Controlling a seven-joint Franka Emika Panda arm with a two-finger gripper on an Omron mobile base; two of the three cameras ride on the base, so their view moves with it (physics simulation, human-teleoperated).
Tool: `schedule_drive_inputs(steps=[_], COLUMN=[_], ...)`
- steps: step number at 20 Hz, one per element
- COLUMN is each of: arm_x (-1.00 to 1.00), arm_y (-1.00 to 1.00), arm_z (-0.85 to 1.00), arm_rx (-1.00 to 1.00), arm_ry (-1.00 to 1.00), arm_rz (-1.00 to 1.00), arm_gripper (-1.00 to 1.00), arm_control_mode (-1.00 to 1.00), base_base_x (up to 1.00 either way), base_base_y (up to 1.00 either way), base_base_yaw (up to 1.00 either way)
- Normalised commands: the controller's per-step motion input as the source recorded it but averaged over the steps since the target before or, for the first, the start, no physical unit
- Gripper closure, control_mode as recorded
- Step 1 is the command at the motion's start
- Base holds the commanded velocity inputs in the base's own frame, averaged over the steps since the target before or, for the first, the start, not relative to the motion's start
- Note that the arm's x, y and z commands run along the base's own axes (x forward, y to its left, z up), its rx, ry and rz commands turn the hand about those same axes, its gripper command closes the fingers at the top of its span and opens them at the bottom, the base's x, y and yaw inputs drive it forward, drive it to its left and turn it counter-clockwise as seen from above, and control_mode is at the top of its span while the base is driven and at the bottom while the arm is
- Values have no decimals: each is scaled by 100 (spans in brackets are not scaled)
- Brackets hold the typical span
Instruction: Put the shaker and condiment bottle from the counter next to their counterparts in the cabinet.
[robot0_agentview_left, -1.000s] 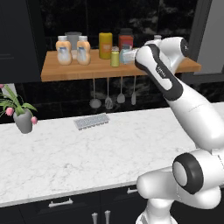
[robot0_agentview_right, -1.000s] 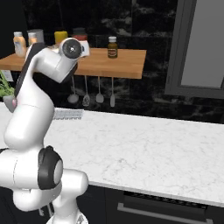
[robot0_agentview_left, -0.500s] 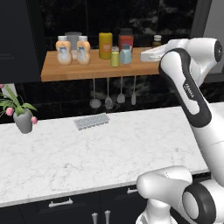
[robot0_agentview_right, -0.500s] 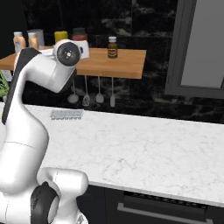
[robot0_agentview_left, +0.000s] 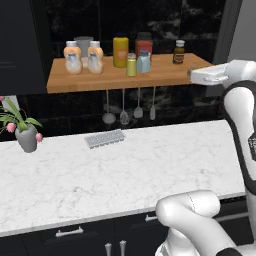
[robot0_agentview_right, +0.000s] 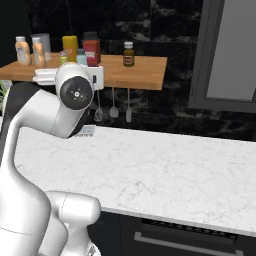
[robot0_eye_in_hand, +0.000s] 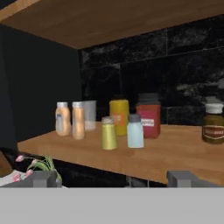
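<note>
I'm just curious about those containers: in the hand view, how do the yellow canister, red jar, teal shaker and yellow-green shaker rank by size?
1. Yellow canister and red jar: look about alike, not ranked.
2. Teal shaker and yellow-green shaker: nearly the same, both nearer the camera.

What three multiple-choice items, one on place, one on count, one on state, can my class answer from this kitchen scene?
1. Where does the teal shaker stand?
A. On the counter
B. On the shelf beside the yellow-green shaker
C. In the gripper

2. How many squat orange bottles stand on the shelf?
A. One
B. Two
C. Four

3. How is the gripper?
A. Open and empty
B. Shut on a bottle
C. Shut on the shaker

Answers: 1 B, the two shakers stand side by side on the wooden plank. 2 B, a pair at its left end. 3 A, the fingertips stand wide apart with nothing between.
</note>
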Motion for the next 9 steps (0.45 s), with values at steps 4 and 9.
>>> schedule_drive_inputs(steps=[4,9], arm_x=[-100,-100], arm_y=[-39,-34], arm_z=[4,43], arm_rx=[14,18], arm_ry=[0,6], arm_rz=[-4,-5], arm_gripper=[-100,-100], arm_control_mode=[-100,-100], base_base_x=[0,0], base_base_y=[0,0], base_base_yaw=[0,0])
